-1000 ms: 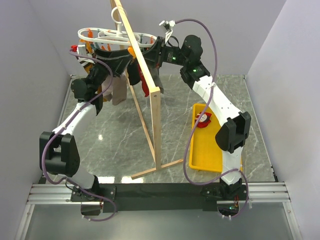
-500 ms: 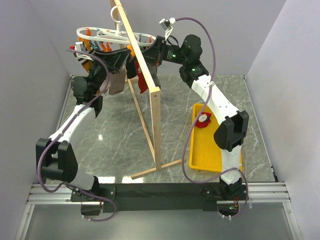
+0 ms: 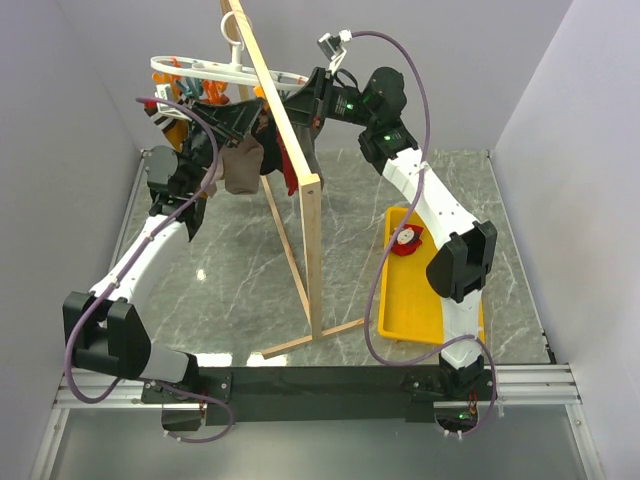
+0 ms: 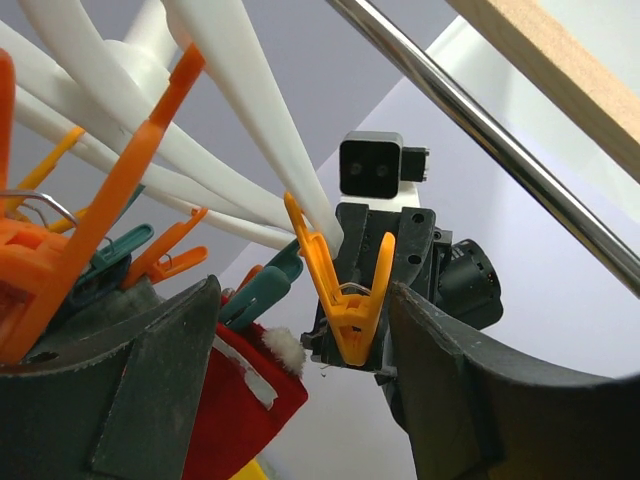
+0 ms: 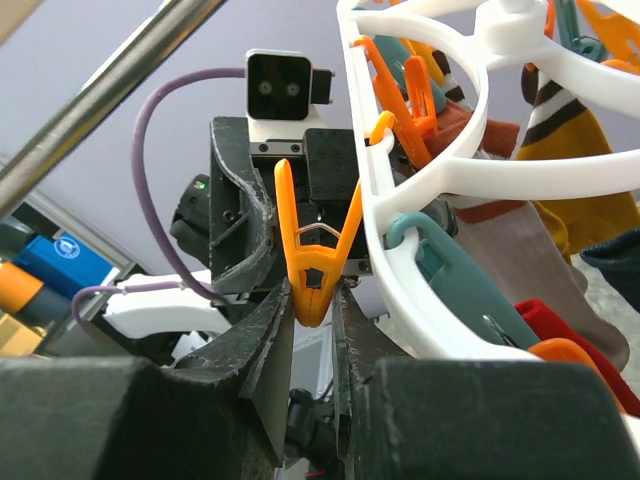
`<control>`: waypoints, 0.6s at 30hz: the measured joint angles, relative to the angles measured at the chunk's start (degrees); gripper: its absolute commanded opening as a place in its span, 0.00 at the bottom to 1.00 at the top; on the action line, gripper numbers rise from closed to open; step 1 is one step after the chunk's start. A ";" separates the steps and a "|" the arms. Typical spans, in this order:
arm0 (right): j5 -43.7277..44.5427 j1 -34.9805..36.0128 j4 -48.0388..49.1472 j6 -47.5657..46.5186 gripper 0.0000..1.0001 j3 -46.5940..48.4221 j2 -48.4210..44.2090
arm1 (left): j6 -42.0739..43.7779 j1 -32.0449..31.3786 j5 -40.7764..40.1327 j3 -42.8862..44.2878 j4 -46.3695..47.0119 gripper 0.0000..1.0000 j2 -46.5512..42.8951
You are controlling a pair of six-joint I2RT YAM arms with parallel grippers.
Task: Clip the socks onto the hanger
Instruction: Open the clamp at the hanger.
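The white hanger point(image 3: 215, 70) hangs high at the back left, with orange and teal clips on its rings. One red sock point(image 3: 284, 165) hangs below it beside the wooden post. Another red sock point(image 3: 406, 240) lies in the yellow tray. My right gripper point(image 5: 312, 300) is shut on the lower end of an orange clip point(image 5: 312, 270) that hangs from the hanger point(image 5: 440, 190). My left gripper point(image 4: 300, 300) faces it from the other side, open, with that same orange clip point(image 4: 348, 300) and a red sock point(image 4: 235, 410) between its fingers. The sock rests against the left finger, under a teal clip point(image 4: 262, 298).
A tall wooden rack point(image 3: 300, 200) stands mid-table, its metal rod point(image 4: 480, 130) just above both grippers. Brown point(image 3: 240, 165), mustard striped point(image 5: 560, 130) and grey point(image 5: 530, 250) socks hang from the hanger. The yellow tray point(image 3: 420, 300) sits on the right.
My left gripper has barely moved beside the hanger, which has lifted and flattened in the top view. The right gripper has kept its grip and barely moved.
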 measured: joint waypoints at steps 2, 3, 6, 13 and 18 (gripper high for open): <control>-0.11 0.00 0.35 0.70 0.00 0.00 0.00 | -0.20 0.00 0.22 0.02 1.16 0.73 0.26; -0.13 0.00 0.39 0.87 0.00 0.00 0.00 | -0.24 0.00 0.39 0.11 1.70 0.73 0.44; -0.15 0.00 0.39 1.11 0.00 0.00 0.00 | -0.59 0.00 0.68 0.85 2.62 0.73 1.29; -0.15 0.00 0.31 1.07 0.00 0.00 0.00 | -2.05 -0.09 0.92 2.36 4.44 0.72 2.73; -0.11 0.00 -0.11 0.61 0.00 0.00 0.00 | -3.80 -0.87 0.90 3.04 6.62 0.69 4.09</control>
